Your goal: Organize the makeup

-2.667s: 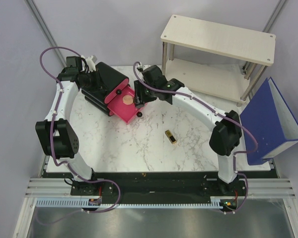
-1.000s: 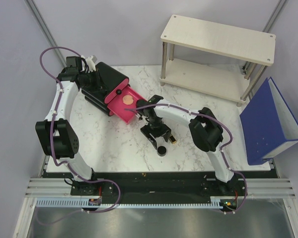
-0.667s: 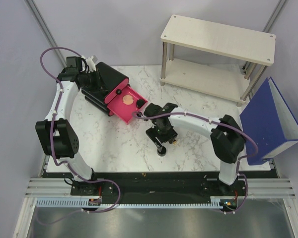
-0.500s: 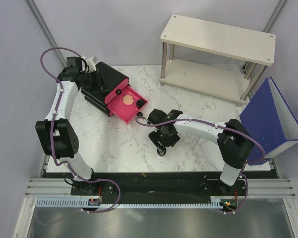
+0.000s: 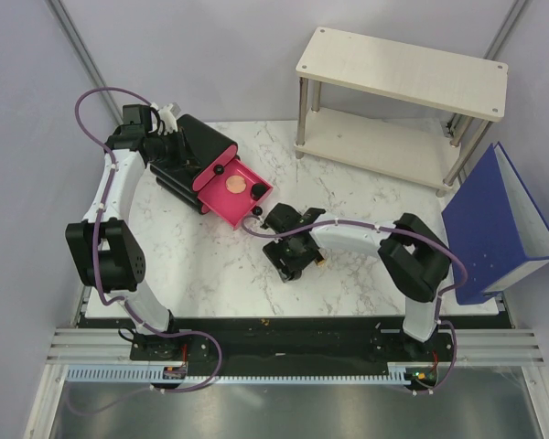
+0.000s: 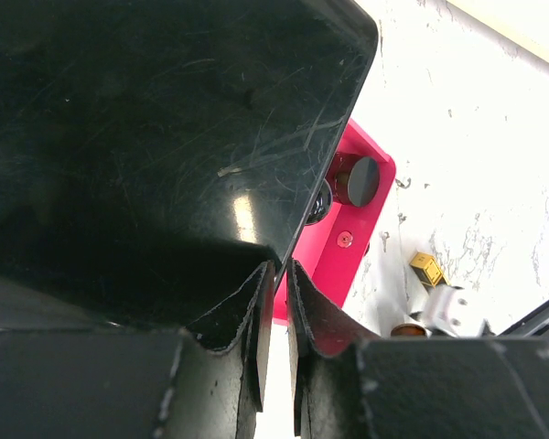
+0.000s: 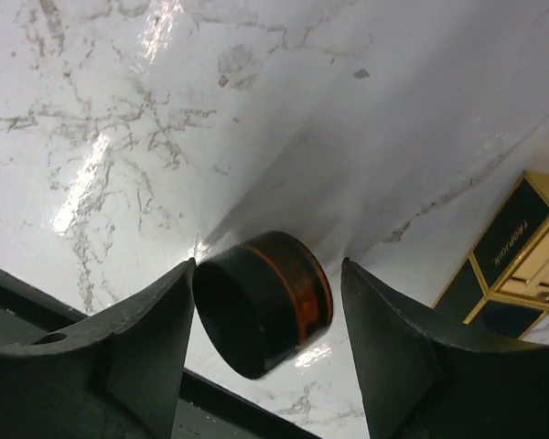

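Moved since earlier frames: R gripper (image 7: 267,274), off pink drawer (image 5: 233,192), down to mid-table. Now straddling black compact (image 7: 261,306) w/ jaws wide apart, nothing clamped yet. Compact btwn the fingers, hard by the left-hand one in wrist view. Round, so no long axis to match; prob. just close in. Lipstick (image 7: 512,256) just beside, outside jaws. L gripper (image 6: 274,311) well apart at black box (image 5: 197,146), fingers nearly together; can't tell if gripping.
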`<state>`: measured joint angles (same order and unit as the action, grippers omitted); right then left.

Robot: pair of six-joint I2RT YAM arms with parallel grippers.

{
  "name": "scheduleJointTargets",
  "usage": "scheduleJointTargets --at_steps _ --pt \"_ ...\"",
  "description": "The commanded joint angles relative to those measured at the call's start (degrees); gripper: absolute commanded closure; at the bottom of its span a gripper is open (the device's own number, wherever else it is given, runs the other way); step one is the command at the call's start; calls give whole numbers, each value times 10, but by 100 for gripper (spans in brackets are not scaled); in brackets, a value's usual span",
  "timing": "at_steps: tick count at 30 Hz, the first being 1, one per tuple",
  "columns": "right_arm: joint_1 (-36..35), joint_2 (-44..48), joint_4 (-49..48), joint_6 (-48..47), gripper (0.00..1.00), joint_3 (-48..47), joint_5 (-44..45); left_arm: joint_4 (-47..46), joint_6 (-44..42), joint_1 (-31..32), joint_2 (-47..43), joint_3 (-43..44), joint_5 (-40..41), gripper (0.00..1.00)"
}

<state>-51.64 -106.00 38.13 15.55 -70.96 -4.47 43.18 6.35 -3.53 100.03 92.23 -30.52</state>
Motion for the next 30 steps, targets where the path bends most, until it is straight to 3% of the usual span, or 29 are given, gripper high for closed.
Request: scheduleJointTargets --at_steps 1,5,13,16,22,30 --pt "-1 -25 -11 -12 29 -36 0 131 -42 -1 53 -49 76 78" --pt "-1 -29 -8 -15 36 -43 6 132 -42 0 57 -47 78 78" --pt "-1 -26 13 -16 37 -73 20 134 -43 -1 60 -43 80 78" --pt "-2 -31 16 -18 43 -72 22 134 -43 -1 61 -43 81 78" --pt "-1 -29 30 -16 35 -63 34 134 -43 -1 60 -43 82 78" --pt "-3 -32 24 -12 34 -49 19 134 -43 -1 62 -43 79 78"
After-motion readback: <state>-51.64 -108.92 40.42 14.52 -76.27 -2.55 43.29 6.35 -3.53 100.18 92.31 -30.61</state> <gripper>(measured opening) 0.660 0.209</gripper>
